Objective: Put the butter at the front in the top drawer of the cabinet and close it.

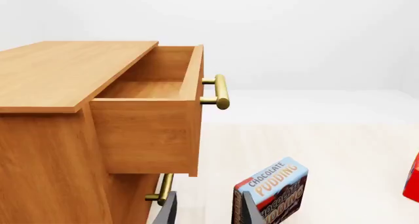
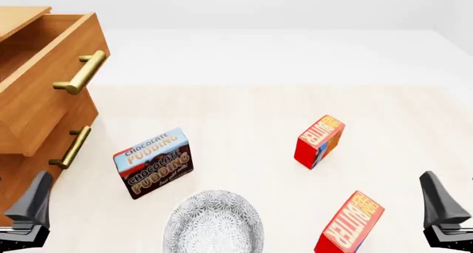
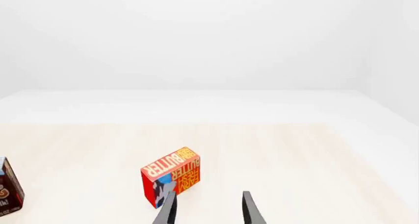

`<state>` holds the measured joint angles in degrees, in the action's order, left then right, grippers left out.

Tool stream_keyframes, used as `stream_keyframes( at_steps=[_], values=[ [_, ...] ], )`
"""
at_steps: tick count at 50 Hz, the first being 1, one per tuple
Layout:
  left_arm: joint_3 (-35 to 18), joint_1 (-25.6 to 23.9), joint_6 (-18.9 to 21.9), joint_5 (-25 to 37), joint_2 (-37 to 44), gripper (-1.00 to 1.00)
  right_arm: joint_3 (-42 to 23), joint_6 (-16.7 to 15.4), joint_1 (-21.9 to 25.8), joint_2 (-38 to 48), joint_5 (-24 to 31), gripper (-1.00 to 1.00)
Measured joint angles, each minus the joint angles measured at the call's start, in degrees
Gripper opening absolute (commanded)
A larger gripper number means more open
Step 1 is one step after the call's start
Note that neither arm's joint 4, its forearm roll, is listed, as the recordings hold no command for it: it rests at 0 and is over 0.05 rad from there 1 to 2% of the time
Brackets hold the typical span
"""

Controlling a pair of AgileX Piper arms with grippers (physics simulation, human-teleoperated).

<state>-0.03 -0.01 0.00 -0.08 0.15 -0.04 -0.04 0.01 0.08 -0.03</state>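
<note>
Both grippers, left [image 1: 204, 211] and right [image 3: 208, 210], hang parted and empty; top drawer [image 1: 154, 111] stands open, butter [image 2: 349, 224] apparently untouched.

Pudding box [image 2: 154, 163] beside patterned bowl [image 2: 214, 222]; twin carton [image 2: 319, 141].

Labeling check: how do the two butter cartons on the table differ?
The near butter carton sits at the table's front edge, closer to the right claw; the far butter carton sits mid-table. The near one leans in view and shows its orange face; the far one shows more red side. Both share red-and-orange BUTTER lettering.
</note>
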Motion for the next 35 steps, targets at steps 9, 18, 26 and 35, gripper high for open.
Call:
stream_keyframes(
  at_steps=[9,18,26,35],
  values=[
    [0.0,0.0,0.0,-0.1,0.2,1.0,0.0,-0.1,0.0,0.0,0.0,1.0],
    [0.0,0.7,-0.3,-0.3,0.4,1.0,0.0,-0.1,0.0,0.0,0.0,1.0],
    [-0.1,1.1,-0.9,-0.2,0.3,1.0,0.0,-0.2,0.0,0.0,0.0,1.0],
    [-2.1,1.4,-2.8,1.8,0.2,1.0,0.0,-0.2,0.0,-0.1,0.0,1.0]
  ],
)
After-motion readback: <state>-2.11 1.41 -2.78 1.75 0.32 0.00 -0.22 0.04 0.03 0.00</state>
